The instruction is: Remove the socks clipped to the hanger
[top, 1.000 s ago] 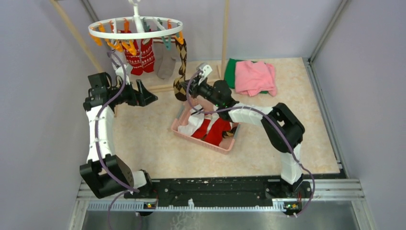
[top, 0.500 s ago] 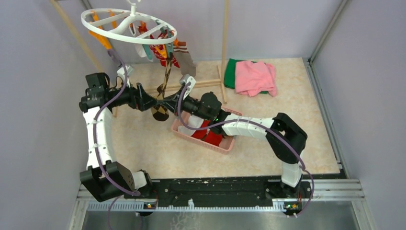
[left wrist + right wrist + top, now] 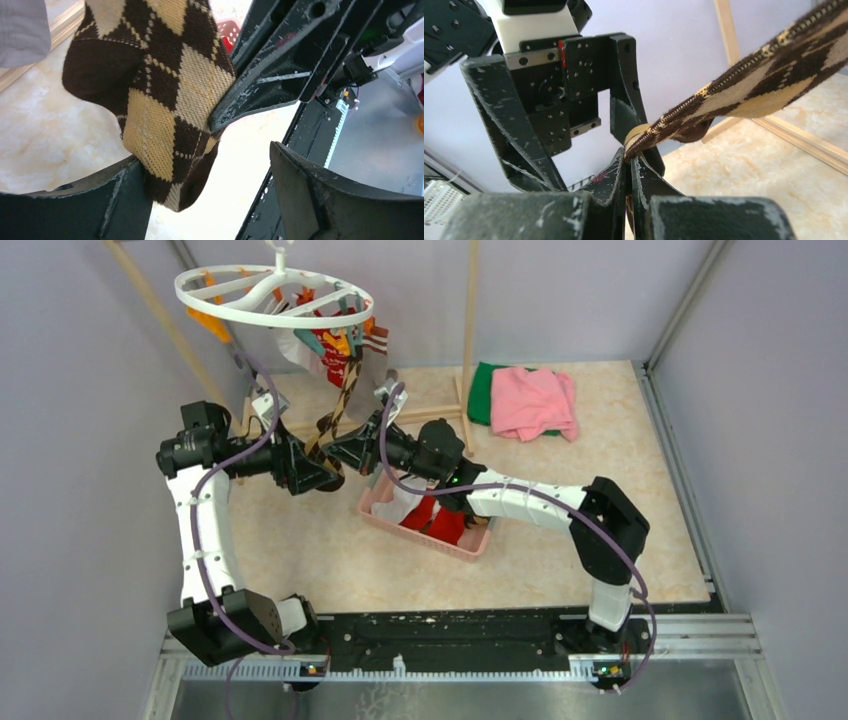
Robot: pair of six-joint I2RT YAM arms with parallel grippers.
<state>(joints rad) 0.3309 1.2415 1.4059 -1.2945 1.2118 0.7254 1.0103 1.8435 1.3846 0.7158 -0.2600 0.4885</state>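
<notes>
Robotics lab test cell: boxed in by plain grey panels [image 3: 60, 390] on metal struts [image 3: 682, 302], fitted with left arm [image 3: 200, 530] and right arm [image 3: 530, 502] bolted to a black rail [image 3: 450, 640] at a marble-look table [image 3: 620, 540], dressed with laundry props: hanger [image 3: 272, 285], basket [image 3: 420, 533], cloths [image 3: 530, 400].

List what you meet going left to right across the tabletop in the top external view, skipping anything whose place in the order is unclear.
Left gripper → pink basket → pink cloth. The argyle sock and the right gripper overlap the left gripper, so they are left out.
</notes>
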